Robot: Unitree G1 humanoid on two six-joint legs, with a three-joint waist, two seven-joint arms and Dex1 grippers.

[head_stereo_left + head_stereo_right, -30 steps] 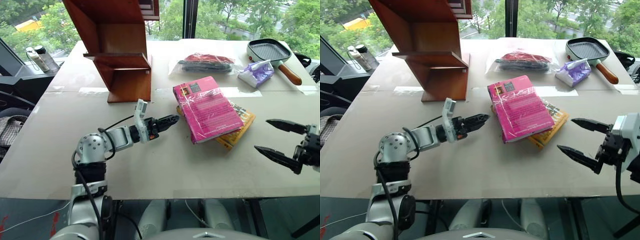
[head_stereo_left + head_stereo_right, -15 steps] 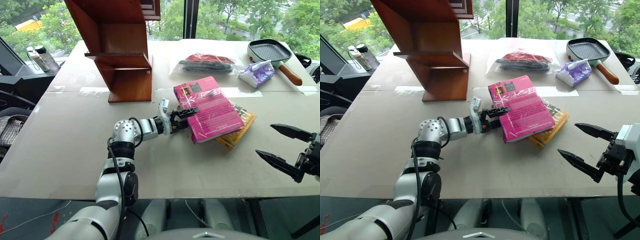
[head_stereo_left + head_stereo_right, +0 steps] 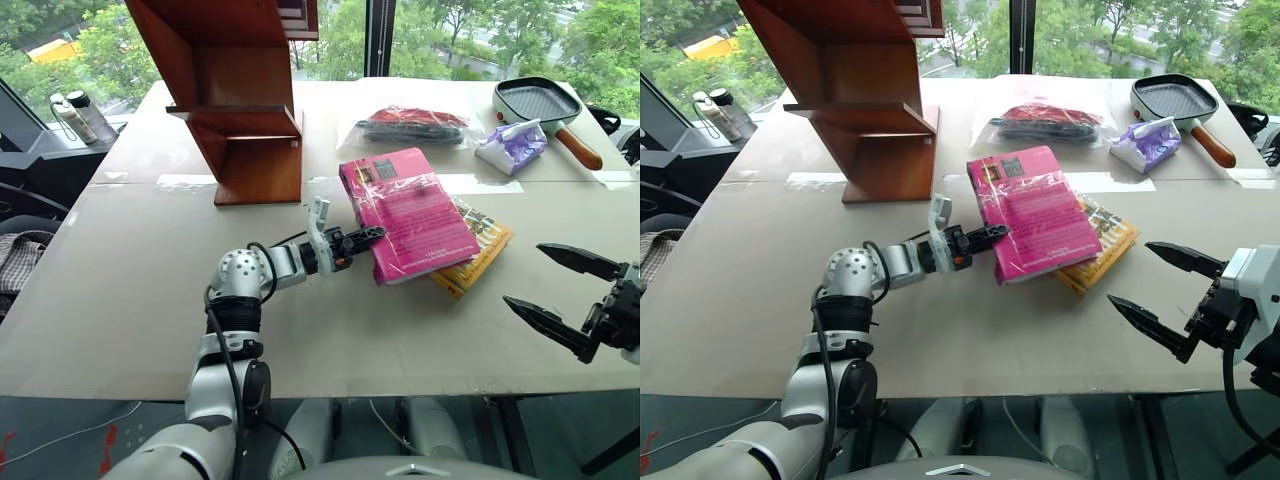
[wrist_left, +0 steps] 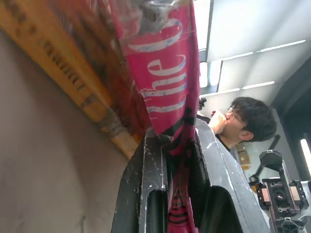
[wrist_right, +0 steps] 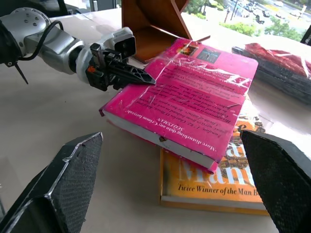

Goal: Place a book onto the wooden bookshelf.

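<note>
The book [image 3: 408,214], lying on the yellow book [image 3: 476,248] with its long axis running away from the robot, is clamped at its near-left edge by the left end effector [image 3: 368,236], the bookshelf [image 3: 235,95] being left of it and farther back, while the right end effector [image 3: 558,290] is held wide apart, empty.

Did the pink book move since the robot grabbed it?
Yes. The thick pink plastic-wrapped book has turned and shifted slightly toward the reddish-brown wooden bookshelf, uncovering more of the yellow book beneath.

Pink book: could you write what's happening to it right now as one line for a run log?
left tool: shut on pink book edge | book: atop yellow book, table | right tool: open, apart | bookshelf: no book yet
</note>
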